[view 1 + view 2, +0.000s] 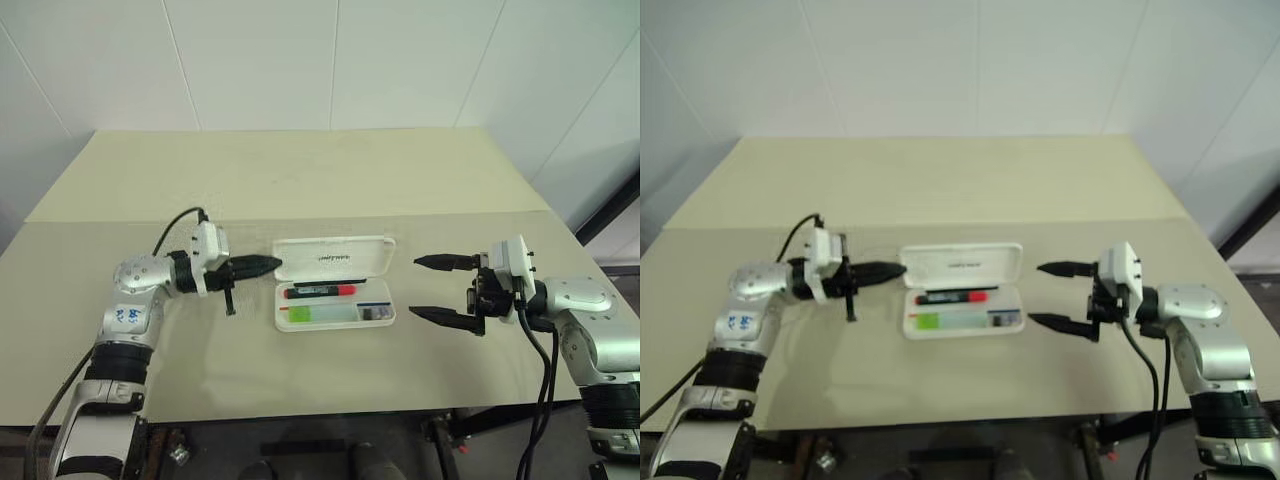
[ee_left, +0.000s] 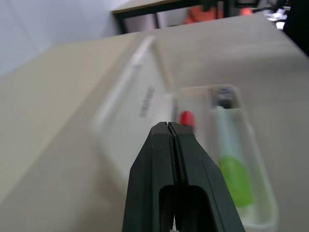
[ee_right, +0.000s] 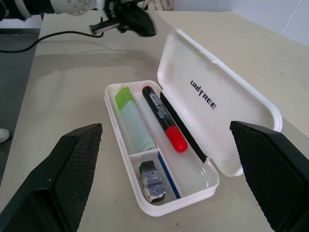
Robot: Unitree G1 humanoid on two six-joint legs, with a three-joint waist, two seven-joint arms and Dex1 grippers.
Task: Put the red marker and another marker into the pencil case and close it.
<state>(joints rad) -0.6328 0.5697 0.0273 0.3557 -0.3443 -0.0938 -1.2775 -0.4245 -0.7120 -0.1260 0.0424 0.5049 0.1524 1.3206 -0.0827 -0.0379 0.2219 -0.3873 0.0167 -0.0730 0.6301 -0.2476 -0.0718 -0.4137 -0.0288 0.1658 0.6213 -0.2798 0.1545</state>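
Pencil case (image 1: 334, 283) sits open mid-tabletop (image 1: 300, 170), lid (image 3: 218, 104) tipped back toward the far side, tray on the near side. Red marker (image 3: 164, 118) lies in the tray's far compartment along the hinge, red cap pointing right. Green-capped marker (image 3: 132, 117) lies parallel in the near compartment, green cap to the left. Small grey stubby object (image 3: 151, 180) sits in the little compartment at the tray's right end, beside a blue stripe on the divider. My left gripper (image 1: 272, 265) is clenched, fingers pressed together with nothing between them, pointing right, tip just beside the lid's left edge; can't tell if it touches. My right gripper (image 1: 428, 288) is released, fingers spread wide, holding nothing, pointing left at the case's right end, with a gap between it and the case. Both grippers hang above the tabletop.
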